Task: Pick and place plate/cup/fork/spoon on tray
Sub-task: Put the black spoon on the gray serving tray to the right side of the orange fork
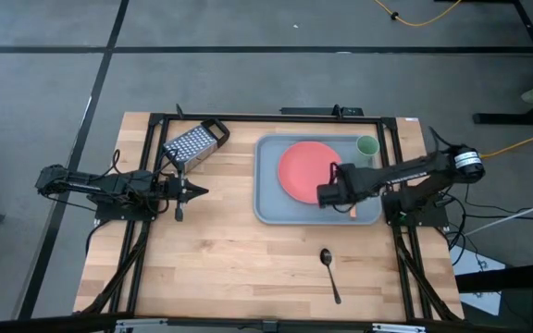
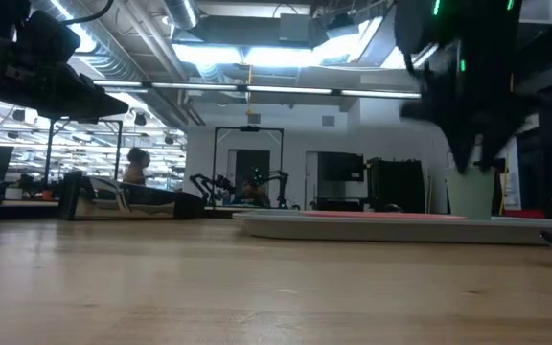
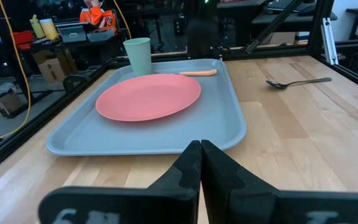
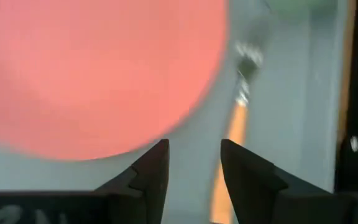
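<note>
The grey-blue tray (image 1: 266, 203) lies right of the table's middle. On it are the coral-red plate (image 1: 302, 171), the pale green cup (image 1: 366, 146) standing at its far right corner, and the orange-handled fork (image 4: 234, 127), which lies flat beside the plate. My right gripper (image 1: 323, 194) hangs open over the tray at the plate's near edge (image 4: 98, 68), with the fork just beside its fingers. The dark spoon (image 1: 329, 268) lies on the wood near the front edge. My left gripper (image 1: 198, 191) is shut and empty, left of the tray.
A metal box grater (image 1: 195, 143) lies on the table at the far left of the tray, close to my left arm. A black frame runs along the table's edges. Bare wood stretches between the tray and the front edge around the spoon.
</note>
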{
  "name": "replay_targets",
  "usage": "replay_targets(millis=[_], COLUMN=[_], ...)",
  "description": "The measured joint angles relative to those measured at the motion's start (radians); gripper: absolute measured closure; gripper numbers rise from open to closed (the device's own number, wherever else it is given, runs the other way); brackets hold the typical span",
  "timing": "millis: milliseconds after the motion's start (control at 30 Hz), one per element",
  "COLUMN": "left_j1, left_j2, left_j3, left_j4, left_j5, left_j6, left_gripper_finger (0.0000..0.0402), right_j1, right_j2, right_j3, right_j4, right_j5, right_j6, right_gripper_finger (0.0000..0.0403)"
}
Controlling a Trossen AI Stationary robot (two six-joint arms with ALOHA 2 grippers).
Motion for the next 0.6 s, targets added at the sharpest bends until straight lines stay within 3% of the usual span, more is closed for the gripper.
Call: replay_targets(millis=[167, 367, 467, 600], left_j1=[0.000, 0.000, 0.000, 0.000], left_j2=[0.000, 0.000, 0.000, 0.000], left_j3=[0.000, 0.000, 0.000, 0.000], left_j4=[0.000, 0.000, 0.000, 0.000], left_j5=[0.000, 0.000, 0.000, 0.000], left_j6=[0.000, 0.000, 0.000, 0.000], left_gripper_finger=[0.0401, 0.0401, 0.0401, 0.0401], right_j1=[0.206, 0.425, 0.497, 0.550], right_j2=[0.000, 0.019, 0.091, 0.241], right_j3=[0.122, 0.125, 0.148, 0.277], right_j4=[0.002, 0.076, 0.093, 0.055], right_j5=[0.159, 0.236, 0.243, 0.243], right_j6=[0.005, 0.243, 0.335, 0.385], right_gripper_finger=[0.0253, 0.0253, 0.0253, 0.0253])
